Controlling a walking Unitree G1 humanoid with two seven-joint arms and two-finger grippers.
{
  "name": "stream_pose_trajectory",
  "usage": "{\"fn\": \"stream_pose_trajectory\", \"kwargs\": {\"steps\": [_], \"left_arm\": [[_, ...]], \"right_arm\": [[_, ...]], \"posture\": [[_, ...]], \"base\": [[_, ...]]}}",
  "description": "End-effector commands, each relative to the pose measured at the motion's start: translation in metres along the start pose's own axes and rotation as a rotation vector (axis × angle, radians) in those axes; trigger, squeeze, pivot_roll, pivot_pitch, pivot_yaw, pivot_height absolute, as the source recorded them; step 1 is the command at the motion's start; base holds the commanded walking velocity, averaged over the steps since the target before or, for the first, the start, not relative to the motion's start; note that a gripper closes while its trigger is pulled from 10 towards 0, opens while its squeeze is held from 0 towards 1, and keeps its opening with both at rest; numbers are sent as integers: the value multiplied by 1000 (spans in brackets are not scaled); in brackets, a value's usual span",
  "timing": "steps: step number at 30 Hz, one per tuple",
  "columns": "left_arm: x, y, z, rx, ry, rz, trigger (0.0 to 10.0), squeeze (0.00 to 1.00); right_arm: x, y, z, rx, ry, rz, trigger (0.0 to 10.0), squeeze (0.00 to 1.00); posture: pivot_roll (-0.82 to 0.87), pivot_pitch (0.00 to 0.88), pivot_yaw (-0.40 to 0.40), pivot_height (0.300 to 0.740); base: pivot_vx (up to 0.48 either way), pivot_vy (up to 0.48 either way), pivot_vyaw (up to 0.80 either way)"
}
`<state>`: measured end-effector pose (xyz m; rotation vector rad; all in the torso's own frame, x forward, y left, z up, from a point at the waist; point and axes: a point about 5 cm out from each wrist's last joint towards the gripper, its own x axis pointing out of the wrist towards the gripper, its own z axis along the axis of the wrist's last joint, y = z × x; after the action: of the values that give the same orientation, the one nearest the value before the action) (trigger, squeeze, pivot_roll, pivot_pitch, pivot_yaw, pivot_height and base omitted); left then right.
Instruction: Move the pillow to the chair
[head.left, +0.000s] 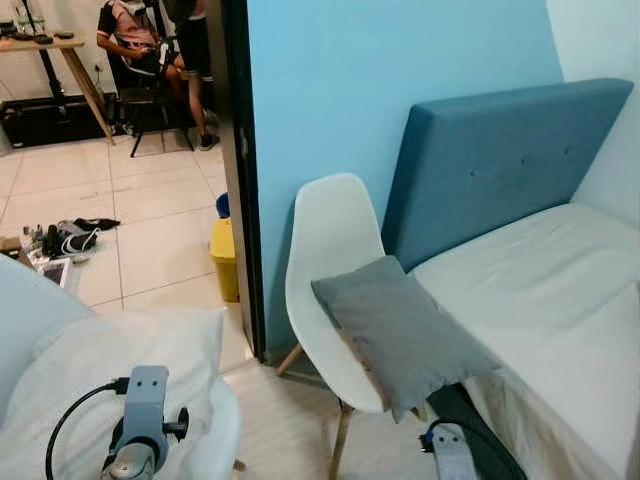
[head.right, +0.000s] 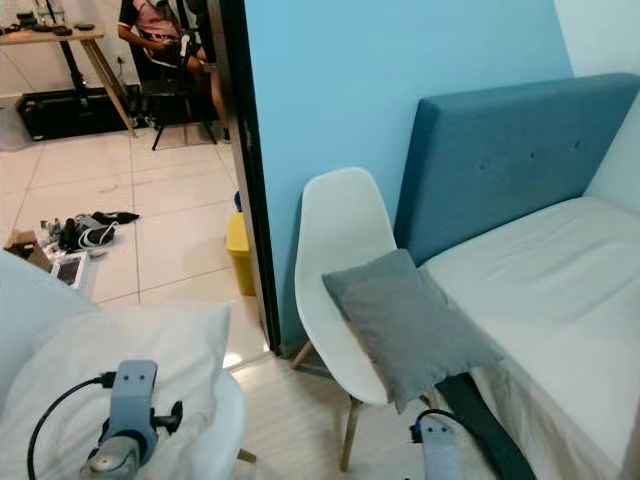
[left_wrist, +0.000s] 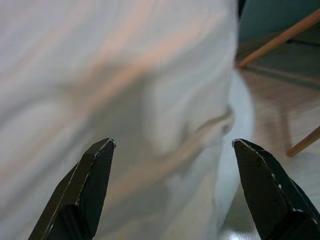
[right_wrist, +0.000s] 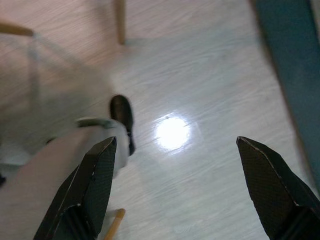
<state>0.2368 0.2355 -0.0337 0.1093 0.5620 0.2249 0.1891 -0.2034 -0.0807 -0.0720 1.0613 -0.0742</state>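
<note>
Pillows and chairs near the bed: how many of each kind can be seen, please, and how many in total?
Grey pillow, on the white chair's seat: 1
White pillow, on the near round seat under the left gripper: 1
White chairs with wooden legs: 2
Total: 4

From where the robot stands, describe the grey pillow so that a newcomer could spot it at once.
Find the blue headboard against the light blue wall; just left of it stands a white chair with wooden legs. The grey pillow lies on its seat, one corner overhanging the front edge. It is the one grey cushion; the bedding nearby is white.
</note>
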Motion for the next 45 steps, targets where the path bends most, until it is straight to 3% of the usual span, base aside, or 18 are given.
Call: {"fn": "stream_pose_trajectory", "kwargs": {"steps": [1,14,28,34,35,37,38,45], "left_arm": [[-2,0,-4,5,13,-1,10000,0],[-4,1,-9,10,25,3,10000,0],[-6,2,-16,10,45,13,10000,0],[-6,3,-16,8,48,19,10000,0],[-6,4,-16,8,51,23,10000,0],[-6,4,-16,8,51,23,10000,0],[-6,4,-17,7,54,27,10000,0],[-7,4,-19,9,58,26,10000,0]], "right_arm": [[0,-4,5,-5,-16,-7,10000,0],[0,-4,6,-6,-22,-13,10000,0],[0,-12,21,27,-66,-40,10000,0],[-1,-12,44,64,-134,-40,10000,0],[-2,-12,59,81,-177,-36,10000,0],[-2,-12,59,81,-177,-36,10000,0],[-4,-11,78,99,-227,-30,10000,0],[-8,-8,103,130,-301,-11,10000,0]], "posture": [[-67,34,-8,740],[-70,45,-9,740],[-75,51,-9,740],[-78,51,-7,740],[-80,49,-7,740],[-80,49,-7,740],[-79,46,-9,740],[-77,46,-12,740]], "base": [[0,-480,0],[0,-480,-32],[0,-214,-788],[0,0,-788],[0,0,-788],[0,0,-788],[0,0,-788],[0,0,-788]]}}
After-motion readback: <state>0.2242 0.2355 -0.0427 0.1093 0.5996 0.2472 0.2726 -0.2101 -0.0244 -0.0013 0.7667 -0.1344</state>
